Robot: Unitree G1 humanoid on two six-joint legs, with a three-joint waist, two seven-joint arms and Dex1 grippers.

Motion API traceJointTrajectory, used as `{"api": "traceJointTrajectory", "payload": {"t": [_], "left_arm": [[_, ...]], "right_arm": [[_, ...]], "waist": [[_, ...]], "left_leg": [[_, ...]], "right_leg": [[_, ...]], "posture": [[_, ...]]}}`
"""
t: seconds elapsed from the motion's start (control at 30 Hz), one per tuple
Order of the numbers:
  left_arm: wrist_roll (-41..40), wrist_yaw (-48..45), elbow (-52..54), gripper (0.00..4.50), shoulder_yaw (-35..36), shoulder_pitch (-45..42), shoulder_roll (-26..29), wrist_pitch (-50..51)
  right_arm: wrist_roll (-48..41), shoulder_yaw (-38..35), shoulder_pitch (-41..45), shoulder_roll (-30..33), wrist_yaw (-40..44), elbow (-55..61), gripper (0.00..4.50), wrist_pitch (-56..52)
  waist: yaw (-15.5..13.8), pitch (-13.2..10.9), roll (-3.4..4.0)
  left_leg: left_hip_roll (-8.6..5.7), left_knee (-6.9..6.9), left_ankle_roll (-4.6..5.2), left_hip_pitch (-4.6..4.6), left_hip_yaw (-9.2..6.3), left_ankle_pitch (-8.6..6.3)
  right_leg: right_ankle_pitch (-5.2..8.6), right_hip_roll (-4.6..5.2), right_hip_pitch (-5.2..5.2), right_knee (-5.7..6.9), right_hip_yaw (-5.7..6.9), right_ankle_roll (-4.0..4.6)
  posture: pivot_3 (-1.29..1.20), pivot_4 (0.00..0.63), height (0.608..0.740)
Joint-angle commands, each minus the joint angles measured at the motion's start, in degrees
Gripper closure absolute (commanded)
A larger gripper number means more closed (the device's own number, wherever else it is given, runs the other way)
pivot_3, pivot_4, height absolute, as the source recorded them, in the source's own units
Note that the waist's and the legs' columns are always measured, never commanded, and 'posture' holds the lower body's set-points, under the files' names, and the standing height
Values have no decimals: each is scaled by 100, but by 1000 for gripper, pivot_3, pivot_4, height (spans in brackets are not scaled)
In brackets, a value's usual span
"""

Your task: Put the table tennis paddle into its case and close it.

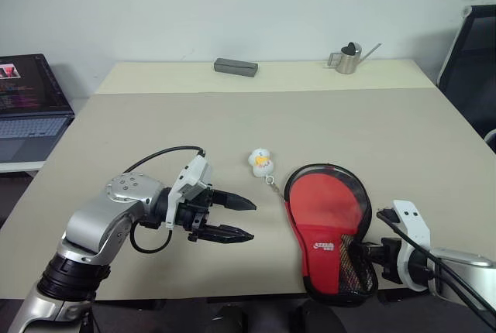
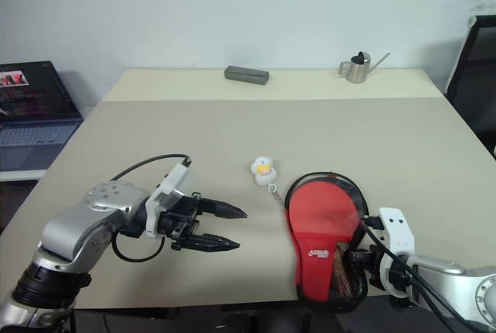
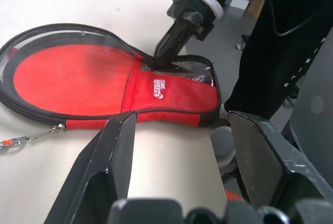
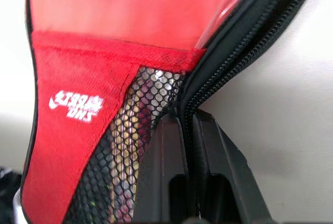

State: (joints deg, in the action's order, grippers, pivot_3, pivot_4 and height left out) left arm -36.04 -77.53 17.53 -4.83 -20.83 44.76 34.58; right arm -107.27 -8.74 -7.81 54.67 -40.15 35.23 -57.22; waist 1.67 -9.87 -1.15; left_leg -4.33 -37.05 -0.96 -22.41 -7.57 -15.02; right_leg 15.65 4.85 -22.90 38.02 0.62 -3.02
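Red case point(image 1: 329, 228) flat on table point(image 1: 232, 116), right tool point(image 4: 188, 125) pinching its zipper edge — left tool point(image 1: 232, 218) spread, hovering beside.

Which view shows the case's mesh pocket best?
The right wrist view: the mesh pocket sits close up beside the white lettering. The left wrist view shows a strip of it under the right pincer; the eye views show it at the case's narrow end.

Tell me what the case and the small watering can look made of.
The case: red woven fabric by its visible weave, with a black mesh pocket, black zipper edge and a glossy, likely clear plastic, window. The watering can: probably metal, going by its dull silvery sheen.
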Motion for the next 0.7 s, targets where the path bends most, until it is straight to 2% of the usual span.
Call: {"api": "traceJointTrajectory", "payload": {"t": [0.03,0.2,0.3,0.37,0.53,0.63,0.7], "left_arm": [[-93,57,198,1447,97,18,24,-45],[-83,68,171,1447,113,55,34,-97],[-70,65,155,1447,100,66,24,-121],[-63,56,128,1447,100,67,23,-140],[-48,30,87,1447,120,82,47,-174],[-43,48,57,1447,147,84,54,-192],[-31,100,20,1447,174,89,48,-214]], "right_arm": [[-62,-100,-52,107,-39,2,2975,418],[87,-160,-235,216,424,75,1245,520],[977,-310,-166,98,1426,315,175,645],[1888,-486,-285,-66,2249,511,55,965],[3283,-675,-698,-389,3701,666,55,1557],[3968,-630,-667,-417,4565,624,55,1834],[4156,-582,-481,-511,4856,529,55,1921]], "waist": [[-5,0,0],[-10,-1,-1],[-12,-1,-1],[-18,-1,0],[-37,-2,-1],[-30,-2,0],[-23,-2,0]], "left_leg": [[0,0,0,5,0,0],[2,7,1,39,-5,-1],[3,8,3,56,-6,-1],[3,8,3,56,-7,-2],[3,9,5,56,-12,-4],[3,8,6,58,-6,-4],[4,8,6,63,-2,-4]], "right_leg": [[0,0,5,-2,-1,0],[2,0,38,-8,-3,2],[3,-2,59,-15,-2,0],[4,-6,60,-19,-1,-1],[6,-7,62,-24,-1,-5],[6,-7,61,-24,0,-4],[6,-7,62,-23,0,-5]], "posture": [[0,150,740],[0,150,740],[0,150,740],[0,150,740],[0,150,740],[0,150,740],[0,150,740]]}}
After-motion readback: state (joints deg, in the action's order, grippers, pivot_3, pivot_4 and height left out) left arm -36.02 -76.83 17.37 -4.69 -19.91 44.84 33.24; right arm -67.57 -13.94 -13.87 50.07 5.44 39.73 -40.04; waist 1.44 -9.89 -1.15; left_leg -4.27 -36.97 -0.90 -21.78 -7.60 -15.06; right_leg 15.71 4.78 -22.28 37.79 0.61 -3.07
